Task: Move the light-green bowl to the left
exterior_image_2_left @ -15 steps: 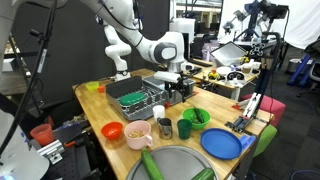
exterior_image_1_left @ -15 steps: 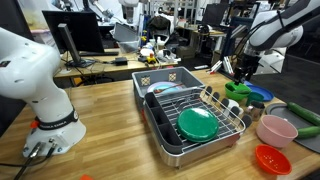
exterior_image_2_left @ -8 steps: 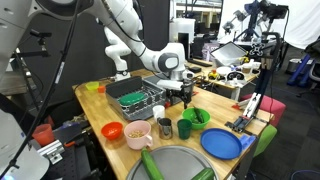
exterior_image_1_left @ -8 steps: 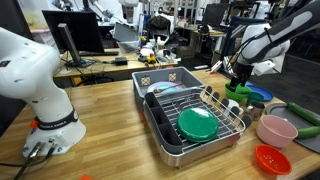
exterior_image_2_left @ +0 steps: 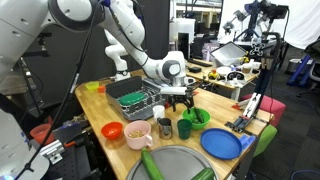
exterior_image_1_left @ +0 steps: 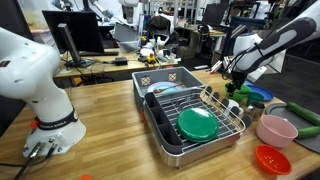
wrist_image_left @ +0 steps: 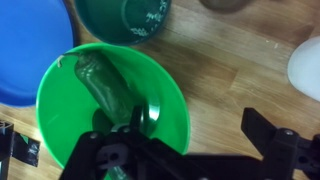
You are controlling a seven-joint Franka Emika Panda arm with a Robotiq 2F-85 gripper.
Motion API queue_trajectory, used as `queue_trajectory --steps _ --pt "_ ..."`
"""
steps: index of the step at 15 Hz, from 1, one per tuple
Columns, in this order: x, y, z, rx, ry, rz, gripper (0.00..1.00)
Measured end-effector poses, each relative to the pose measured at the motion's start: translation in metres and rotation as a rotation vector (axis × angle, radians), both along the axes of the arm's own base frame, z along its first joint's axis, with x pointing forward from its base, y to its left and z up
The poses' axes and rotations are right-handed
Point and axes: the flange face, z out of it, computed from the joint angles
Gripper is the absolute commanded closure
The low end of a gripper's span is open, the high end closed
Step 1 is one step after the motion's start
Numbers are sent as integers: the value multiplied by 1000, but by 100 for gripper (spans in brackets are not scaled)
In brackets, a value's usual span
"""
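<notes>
The light-green bowl (wrist_image_left: pixel 65 115) sits upright on the wooden table (wrist_image_left: pixel 235 70), filling the left half of the wrist view. Its rim lies just beside a blue plate (wrist_image_left: pixel 28 40) on one side and a dark green cup (wrist_image_left: pixel 120 20) on another. A longish green pepper (wrist_image_left: pixel 103 85) lies inside it.

The gripper (wrist_image_left: pixel 198 118) hangs right over the bowl with its jaws spread wide. One finger (wrist_image_left: pixel 140 120) shows against the bowl's interior and the other (wrist_image_left: pixel 268 130) stands outside above bare wood, so the near rim lies between them. The claw grips nothing, and whether the finger on the bowl's side touches the bowl's wall cannot be told.

In an exterior view the bowl (exterior_image_2_left: pixel 197 118) stands near the middle of the table, close to the blue plate (exterior_image_2_left: pixel 222 143), with the gripper (exterior_image_2_left: pixel 187 103) low over its edge. The dish rack (exterior_image_2_left: pixel 135 98) stands behind it, and a pink bowl (exterior_image_2_left: pixel 138 133) and a red bowl (exterior_image_2_left: pixel 112 130) sit further along the front – well apart from the green one
</notes>
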Motion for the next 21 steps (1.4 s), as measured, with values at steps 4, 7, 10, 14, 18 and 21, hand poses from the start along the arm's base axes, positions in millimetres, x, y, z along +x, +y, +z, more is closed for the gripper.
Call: queue_trajectory --steps 4,7,10,14,18,21 --pt "11 3 -16 -43 -5 42 11" --pt "19 8 -23 -54 -13 59 40" --pt "23 12 -27 -56 -19 66 62" --pt "24 10 -33 -59 -15 64 90" --pt "25 9 -33 -61 -15 62 100" --pt "28 3 -27 -68 -21 54 100"
